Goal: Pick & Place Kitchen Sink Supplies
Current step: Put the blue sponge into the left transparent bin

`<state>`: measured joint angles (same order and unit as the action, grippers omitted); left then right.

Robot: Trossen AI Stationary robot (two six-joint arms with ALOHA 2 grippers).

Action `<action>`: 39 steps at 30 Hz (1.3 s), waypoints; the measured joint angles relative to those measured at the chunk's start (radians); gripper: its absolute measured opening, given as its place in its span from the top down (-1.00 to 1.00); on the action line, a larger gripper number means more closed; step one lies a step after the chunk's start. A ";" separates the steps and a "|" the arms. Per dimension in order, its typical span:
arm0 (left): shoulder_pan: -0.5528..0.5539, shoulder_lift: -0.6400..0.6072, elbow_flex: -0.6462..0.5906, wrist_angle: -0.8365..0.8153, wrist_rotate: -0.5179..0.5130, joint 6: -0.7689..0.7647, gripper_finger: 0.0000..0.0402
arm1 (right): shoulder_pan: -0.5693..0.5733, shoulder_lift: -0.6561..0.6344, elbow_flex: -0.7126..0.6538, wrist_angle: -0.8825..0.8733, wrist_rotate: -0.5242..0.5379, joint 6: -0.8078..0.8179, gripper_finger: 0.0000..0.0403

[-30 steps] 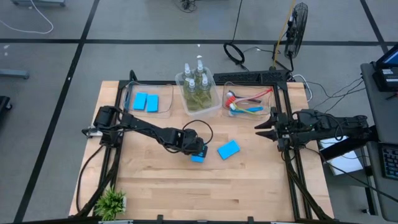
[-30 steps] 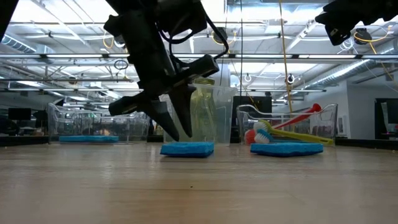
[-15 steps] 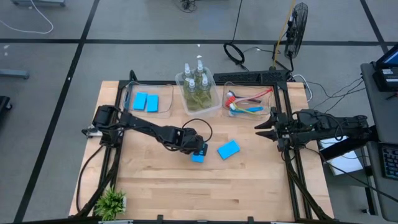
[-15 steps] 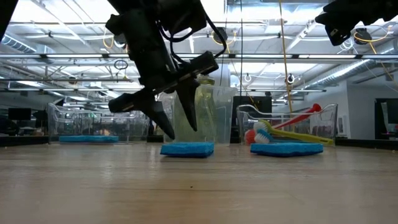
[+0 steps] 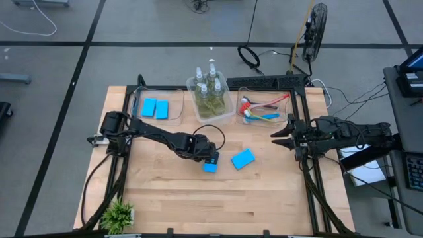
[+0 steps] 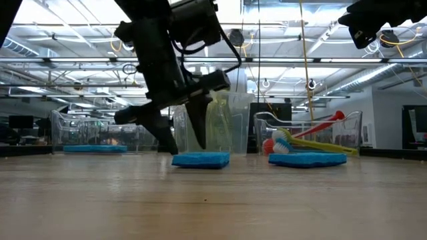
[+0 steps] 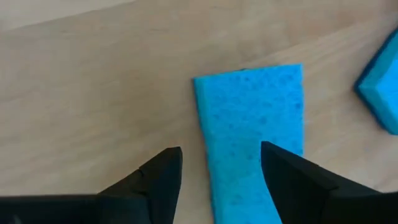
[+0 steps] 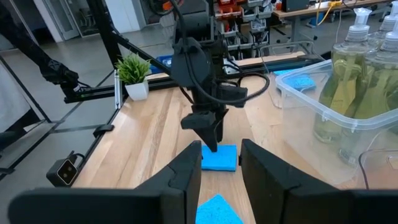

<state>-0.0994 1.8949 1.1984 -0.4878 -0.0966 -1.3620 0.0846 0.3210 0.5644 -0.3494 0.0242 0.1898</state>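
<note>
Since a second ago your left gripper (image 6: 175, 143) has stayed low over the near sponge (image 5: 209, 166) and spread its fingers; they now stand apart above it with nothing between them. From the left wrist you see that sponge (image 7: 252, 130) flat on the wooden table (image 5: 264, 192), both fingertips (image 7: 163, 168) clear of it. The second loose sponge (image 5: 242, 158) lies just beside it toward the right, apart from it. Two more sponges (image 5: 154, 108) sit in the left clear bin (image 5: 177, 109), the pump bottles (image 5: 210, 89) stand in the middle bin (image 5: 225, 116), and the brushes (image 5: 261, 109) lie in the right bin (image 5: 241, 92). Your right gripper (image 5: 276, 139) waits raised at the table's right edge, its fingers a narrow gap apart, holding nothing.
</note>
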 joint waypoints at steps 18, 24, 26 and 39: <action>-0.006 0.114 0.005 0.015 0.040 0.025 0.81 | 0.000 0.000 0.000 0.001 0.001 0.008 0.50; -0.003 0.056 0.000 -0.093 -0.001 0.052 0.94 | 0.000 0.000 0.000 0.000 0.001 0.008 0.50; -0.002 0.027 -0.003 -0.149 -0.029 0.057 0.97 | 0.000 0.000 0.000 0.001 0.001 0.008 0.50; -0.050 -0.447 -0.003 -0.114 -0.104 0.426 0.98 | 0.000 0.000 0.000 0.000 0.003 0.004 0.50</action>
<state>-0.1493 1.4479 1.1950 -0.6021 -0.2008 -0.9361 0.0845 0.3210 0.5644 -0.3495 0.0272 0.1943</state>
